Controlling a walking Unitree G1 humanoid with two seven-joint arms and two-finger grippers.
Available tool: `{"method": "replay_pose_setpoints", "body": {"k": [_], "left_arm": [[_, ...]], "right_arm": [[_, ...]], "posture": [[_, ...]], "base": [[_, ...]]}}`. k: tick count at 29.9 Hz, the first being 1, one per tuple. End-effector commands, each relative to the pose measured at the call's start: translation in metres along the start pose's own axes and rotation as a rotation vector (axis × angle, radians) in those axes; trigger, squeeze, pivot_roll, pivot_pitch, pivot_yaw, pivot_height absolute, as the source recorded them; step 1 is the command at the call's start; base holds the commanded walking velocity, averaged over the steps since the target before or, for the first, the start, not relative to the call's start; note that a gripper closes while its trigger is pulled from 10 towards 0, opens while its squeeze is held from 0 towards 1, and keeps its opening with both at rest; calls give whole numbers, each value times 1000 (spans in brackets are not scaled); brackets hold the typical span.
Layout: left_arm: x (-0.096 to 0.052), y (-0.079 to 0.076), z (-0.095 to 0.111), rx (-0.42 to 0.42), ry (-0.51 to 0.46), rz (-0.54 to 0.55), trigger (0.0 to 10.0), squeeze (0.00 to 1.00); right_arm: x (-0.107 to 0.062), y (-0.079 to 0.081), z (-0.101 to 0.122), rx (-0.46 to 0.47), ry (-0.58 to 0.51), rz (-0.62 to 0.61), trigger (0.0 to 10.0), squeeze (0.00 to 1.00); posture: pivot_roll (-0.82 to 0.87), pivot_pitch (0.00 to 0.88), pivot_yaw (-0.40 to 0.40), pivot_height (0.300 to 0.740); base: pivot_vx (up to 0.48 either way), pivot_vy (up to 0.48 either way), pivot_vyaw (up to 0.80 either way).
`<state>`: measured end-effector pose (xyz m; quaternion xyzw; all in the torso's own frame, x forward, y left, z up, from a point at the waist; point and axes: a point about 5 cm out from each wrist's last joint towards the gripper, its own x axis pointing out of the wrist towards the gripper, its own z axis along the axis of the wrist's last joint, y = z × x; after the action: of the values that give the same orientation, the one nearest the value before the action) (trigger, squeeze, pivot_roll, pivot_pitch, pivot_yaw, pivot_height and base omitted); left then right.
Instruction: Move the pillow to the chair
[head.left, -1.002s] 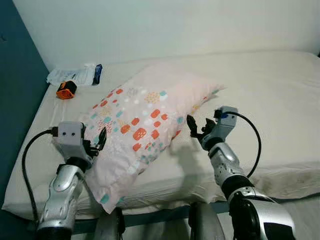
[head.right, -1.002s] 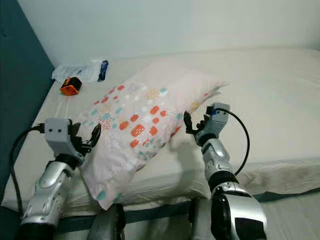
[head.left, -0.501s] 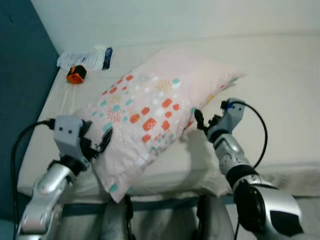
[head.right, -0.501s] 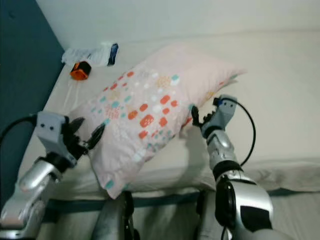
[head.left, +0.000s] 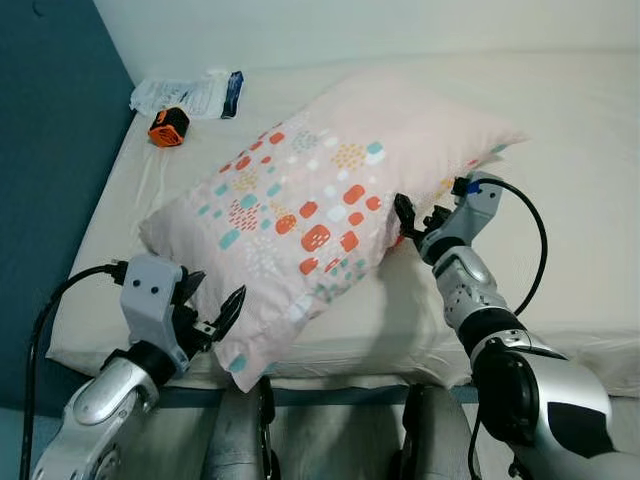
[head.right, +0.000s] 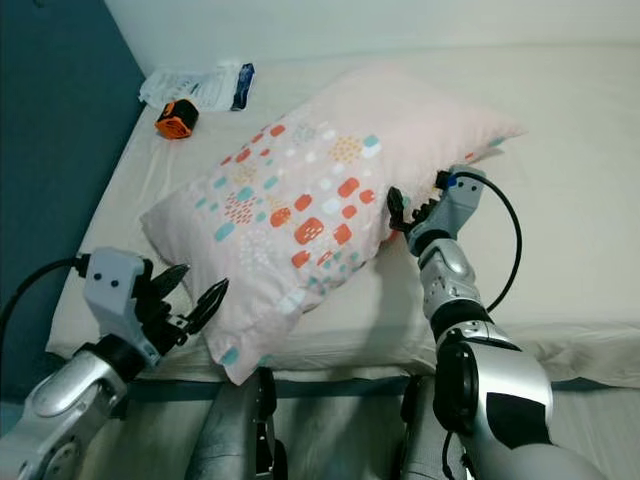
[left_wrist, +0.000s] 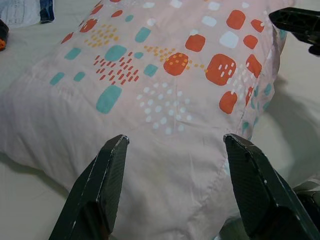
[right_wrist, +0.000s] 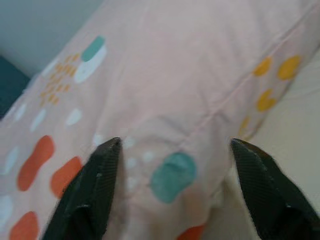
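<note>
A pink pillow (head.left: 330, 190) dotted with orange, teal and white spots lies slantwise on the bed, its near corner at the mattress's front edge. My left gripper (head.left: 212, 300) is open at that near left corner, and the left wrist view has the pillow (left_wrist: 165, 115) spread between its fingers (left_wrist: 100, 190). On the pillow's right side my right gripper (head.left: 418, 222) is open too, fingertips against the fabric. The pillow (right_wrist: 170, 100) sits close between its fingers (right_wrist: 85, 195) in the right wrist view. No chair can be seen.
The cream mattress (head.left: 560, 180) stretches to the right and back. An orange and black object (head.left: 169, 127) and a white packet (head.left: 190, 93) lie at the far left corner. A dark blue wall (head.left: 50, 150) runs along the left. My legs (head.left: 240, 440) stand against the bed's front.
The whole view has shifted left and down as the camera moved. My left gripper now sits lower, at the pillow's near corner. The right gripper stays against the pillow's right side.
</note>
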<state>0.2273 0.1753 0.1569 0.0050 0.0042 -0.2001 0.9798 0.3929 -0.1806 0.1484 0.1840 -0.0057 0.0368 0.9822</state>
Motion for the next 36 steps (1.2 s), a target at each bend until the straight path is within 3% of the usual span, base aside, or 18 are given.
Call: {"method": "replay_pose_setpoints", "body": {"k": [1,2,3,25,29,30,31,32,36], "left_arm": [[-5,2,-1,9,25,0,10000,0],[-5,2,-1,9,25,0,10000,0],[-5,1,0,9,28,-2,10000,0],[-6,3,6,25,58,19,10000,0],[-4,3,7,25,59,10,10000,0],[-4,3,8,25,59,7,10000,0],[-4,3,8,25,59,7,10000,0],[-3,3,8,26,60,6,10000,0],[-4,3,9,27,61,3,10000,0]], "right_arm": [[0,4,-3,20,1,8,3529,0],[0,4,-3,20,1,8,3529,0],[0,3,-3,24,-2,-3,0,0],[-1,-5,-1,30,-8,-63,0,0],[-2,-2,-3,-7,-13,-44,0,0],[-2,-3,-2,-16,-13,-54,3961,1000],[-2,-3,-2,-16,-13,-54,3961,1000],[-1,-4,-1,0,-19,-57,10000,1000],[-1,-6,2,34,-31,-62,10000,1000]], "posture": [[358,295,41,575],[358,295,41,575],[360,293,40,575],[372,287,45,575],[374,285,55,575],[373,284,57,575],[373,284,57,575],[375,284,59,575],[378,285,63,575]], "base": [[0,0,0],[0,0,0],[0,0,0],[0,0,0],[0,0,0],[0,0,0],[0,0,0],[0,0,0],[0,0,0]]}}
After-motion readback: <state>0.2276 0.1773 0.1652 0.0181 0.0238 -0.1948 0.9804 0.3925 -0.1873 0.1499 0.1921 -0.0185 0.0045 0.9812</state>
